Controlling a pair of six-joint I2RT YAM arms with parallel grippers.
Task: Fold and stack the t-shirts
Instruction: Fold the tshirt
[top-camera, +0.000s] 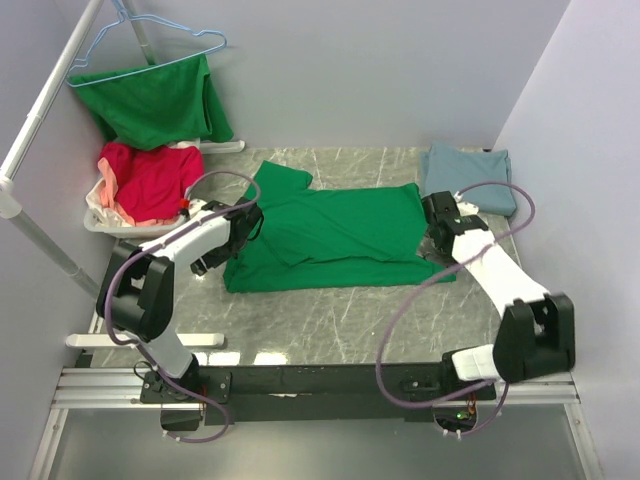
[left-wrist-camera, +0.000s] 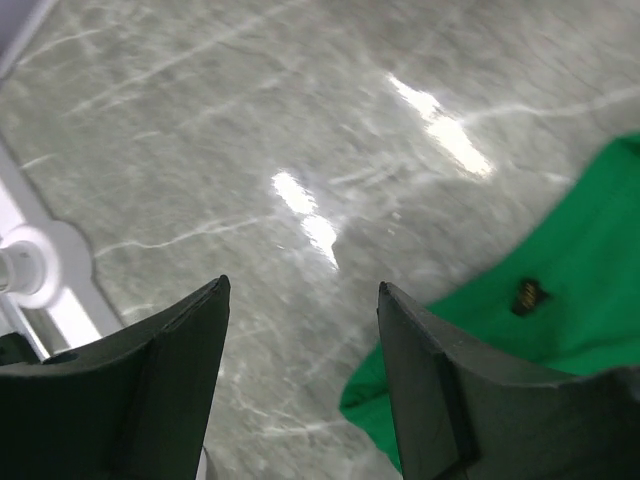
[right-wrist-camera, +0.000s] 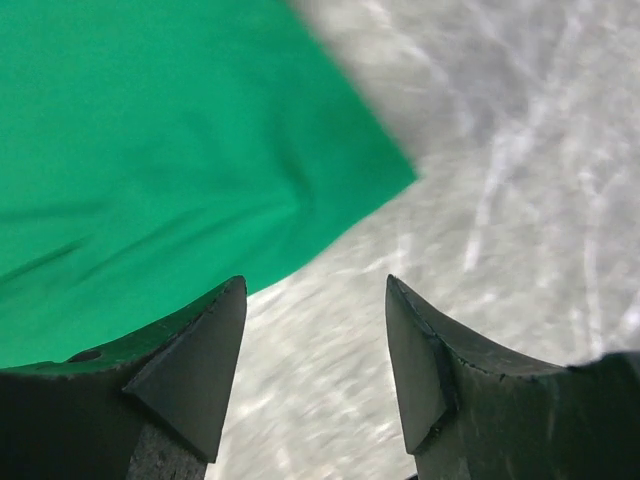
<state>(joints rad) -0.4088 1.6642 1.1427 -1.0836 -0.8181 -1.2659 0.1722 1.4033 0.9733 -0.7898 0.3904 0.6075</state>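
A bright green t-shirt (top-camera: 335, 235) lies partly folded across the middle of the marble table. My left gripper (top-camera: 245, 222) hovers over its left edge, open and empty; the left wrist view shows bare marble between the jaws and a corner of the green t-shirt (left-wrist-camera: 560, 290) under the right finger. My right gripper (top-camera: 437, 228) is at the shirt's right edge, open and empty; in the right wrist view the green t-shirt (right-wrist-camera: 150, 150) fills the upper left. A folded blue-grey t-shirt (top-camera: 467, 178) lies at the back right.
A white basket (top-camera: 100, 222) at the left holds red and pink t-shirts (top-camera: 150, 180). Another green t-shirt (top-camera: 155, 100) hangs from a hanger on a white rack (top-camera: 45, 105) at the back left. A white rack foot (left-wrist-camera: 30, 265) shows in the left wrist view.
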